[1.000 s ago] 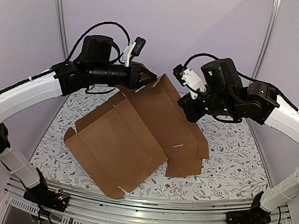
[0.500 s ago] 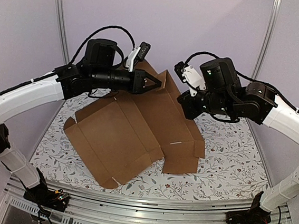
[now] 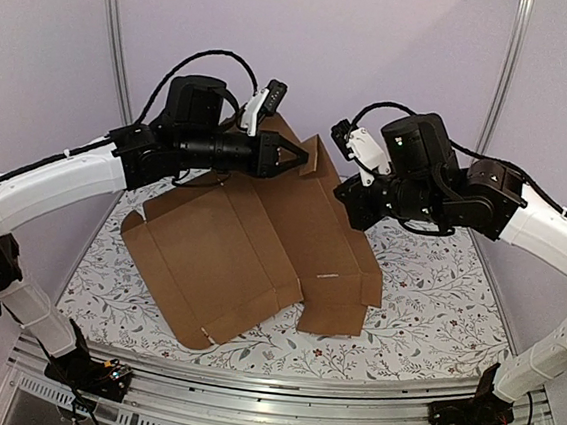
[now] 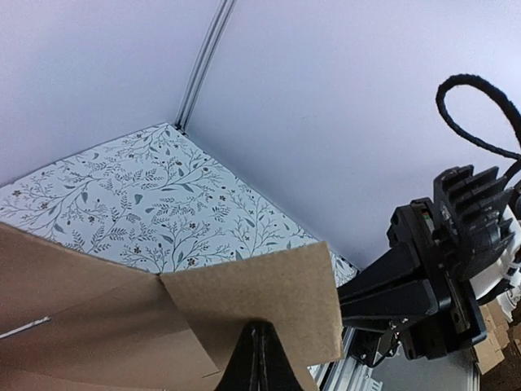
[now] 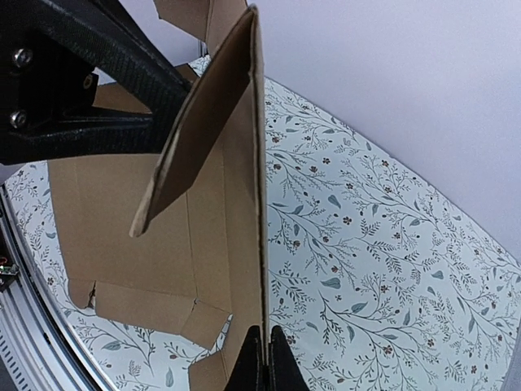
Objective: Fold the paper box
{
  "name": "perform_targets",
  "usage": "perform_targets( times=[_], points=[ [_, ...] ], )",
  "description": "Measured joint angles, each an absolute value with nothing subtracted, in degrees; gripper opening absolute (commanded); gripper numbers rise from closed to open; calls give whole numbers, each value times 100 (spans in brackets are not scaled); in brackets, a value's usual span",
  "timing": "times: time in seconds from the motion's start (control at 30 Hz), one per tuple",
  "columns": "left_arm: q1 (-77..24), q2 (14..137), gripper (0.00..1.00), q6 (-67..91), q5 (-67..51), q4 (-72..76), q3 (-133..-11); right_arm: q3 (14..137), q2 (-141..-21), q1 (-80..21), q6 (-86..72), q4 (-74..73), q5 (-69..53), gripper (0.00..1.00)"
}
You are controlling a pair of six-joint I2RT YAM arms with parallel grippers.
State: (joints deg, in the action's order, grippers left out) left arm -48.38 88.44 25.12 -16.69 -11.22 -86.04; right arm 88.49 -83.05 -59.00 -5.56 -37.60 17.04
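flap pinched: left gripper (image 4: 259,338) presses on a flap and right gripper (image 5: 262,338) clamps the plain brown cardboard paper box (image 3: 229,258); we hold its far side up to bend creases.

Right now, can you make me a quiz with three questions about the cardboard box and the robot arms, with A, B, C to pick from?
1. Where does the near part of the paper box lie?
A) on the flowery table
B) on a shelf
C) inside a basket

2. What colour is the paper box?
A) white
B) blue
C) brown

3. How are the left tool and the right tool?
A) both wide open
B) both shut
C) one open, one shut

Answers:
1 A: its near flaps rest on the table, while the far side is lifted.
2 C: it is plain brown cardboard all over.
3 B: each wrist view shows the tool closed, the right one on a cardboard edge.
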Motion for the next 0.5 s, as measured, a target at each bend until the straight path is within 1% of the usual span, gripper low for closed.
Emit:
perform_targets(
  times=[0.2,0.43,0.5],
  points=[
    [-4838,8766,13,2390,-1422,-1330,-8604,8676,-8141,-5922,-578,-3752,1914,0],
    [-4838,8044,14,2241,-823,-1863,-8058,8449,-8103,-5927,-666,-3645,2292,0],
    [-4838,7797,16,2224,-550,-2021,-7835,8377,-8103,-5927,-707,-3599,2394,0]
  ],
)
